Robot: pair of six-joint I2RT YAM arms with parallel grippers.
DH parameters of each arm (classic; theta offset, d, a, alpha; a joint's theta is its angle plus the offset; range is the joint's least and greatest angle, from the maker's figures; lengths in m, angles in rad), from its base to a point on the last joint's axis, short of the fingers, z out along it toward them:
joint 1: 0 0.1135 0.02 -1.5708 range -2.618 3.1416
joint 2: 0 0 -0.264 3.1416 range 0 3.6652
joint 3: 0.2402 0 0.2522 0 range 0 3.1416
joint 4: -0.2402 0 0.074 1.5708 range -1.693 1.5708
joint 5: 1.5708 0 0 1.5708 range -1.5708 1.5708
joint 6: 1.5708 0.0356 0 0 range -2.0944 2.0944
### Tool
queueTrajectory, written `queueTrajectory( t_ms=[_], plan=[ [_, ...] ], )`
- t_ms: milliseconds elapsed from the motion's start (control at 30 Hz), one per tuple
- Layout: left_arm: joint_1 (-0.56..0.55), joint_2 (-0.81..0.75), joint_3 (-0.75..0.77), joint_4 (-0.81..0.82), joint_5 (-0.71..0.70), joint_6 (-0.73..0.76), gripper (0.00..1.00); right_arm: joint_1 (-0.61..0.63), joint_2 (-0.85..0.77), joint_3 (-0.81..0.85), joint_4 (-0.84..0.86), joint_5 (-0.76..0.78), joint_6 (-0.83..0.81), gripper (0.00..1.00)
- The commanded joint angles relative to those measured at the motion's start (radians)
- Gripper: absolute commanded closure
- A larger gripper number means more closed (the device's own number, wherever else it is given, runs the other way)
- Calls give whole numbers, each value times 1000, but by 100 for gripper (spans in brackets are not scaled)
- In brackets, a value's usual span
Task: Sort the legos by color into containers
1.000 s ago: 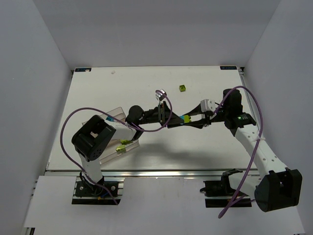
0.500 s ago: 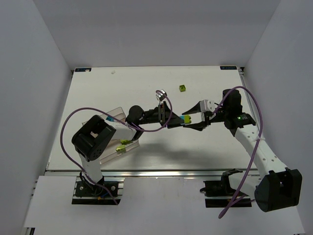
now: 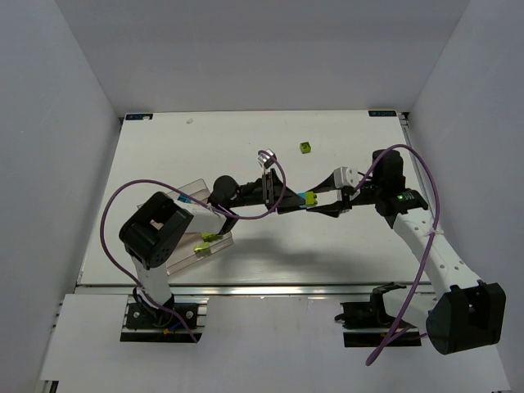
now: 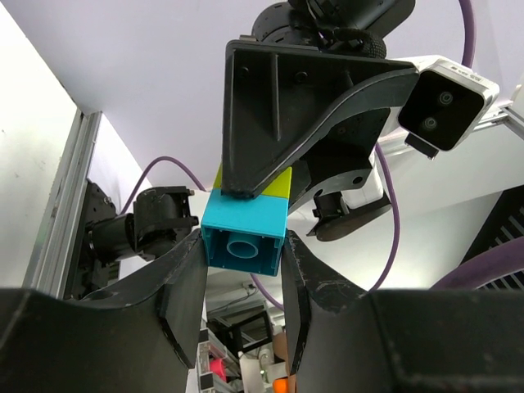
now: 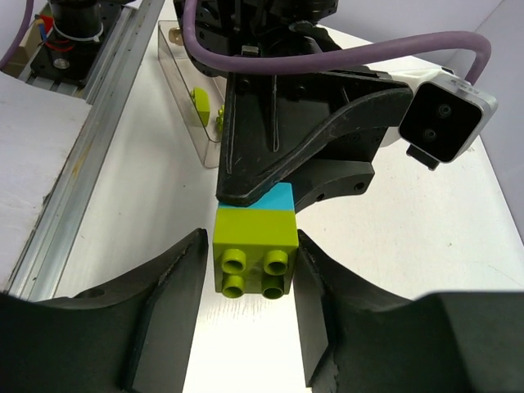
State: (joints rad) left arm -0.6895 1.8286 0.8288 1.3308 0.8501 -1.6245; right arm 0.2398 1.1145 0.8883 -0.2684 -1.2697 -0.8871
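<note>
1. Position: Both arms meet tip to tip above the middle of the table (image 3: 164,147).
2. Left gripper (image 4: 242,252): fingers partly closed and clamped on the two sides of a cyan brick (image 4: 244,237), hollow underside toward the wrist camera.
3. Right gripper (image 5: 250,255): fingers part open around a lime brick (image 5: 255,246), studs toward its own camera.
4. Bricks: cyan and lime are stacked together face to face, forming one block held by the left gripper alone, clear of the table.
5. Containers (image 3: 190,190): at the left of the table, beside the left arm. Small lime pieces (image 3: 205,243) lie in the near trough.
6. Loose brick (image 3: 305,147): one lime piece, alone on the far part of the table, well apart from both grippers.
</note>
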Motion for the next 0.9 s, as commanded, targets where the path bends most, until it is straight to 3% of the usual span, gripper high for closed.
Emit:
queueTrajectory(
  t_ms=[0, 500, 667, 867],
  plan=[
    [13, -26, -13, 188, 9, -3, 100, -2, -15, 47, -29, -10, -22, 48],
    [22, -20, -13, 188, 21, -3, 100, 0, -4, 63, -40, -7, -30, 53],
    [22, -26, -11, 182, 26, -2, 100, 0, -5, 63, -48, -2, -38, 47],
    [31, -26, -13, 176, 29, 3, 100, -2, -7, 66, -60, 1, -53, 47]
  ],
)
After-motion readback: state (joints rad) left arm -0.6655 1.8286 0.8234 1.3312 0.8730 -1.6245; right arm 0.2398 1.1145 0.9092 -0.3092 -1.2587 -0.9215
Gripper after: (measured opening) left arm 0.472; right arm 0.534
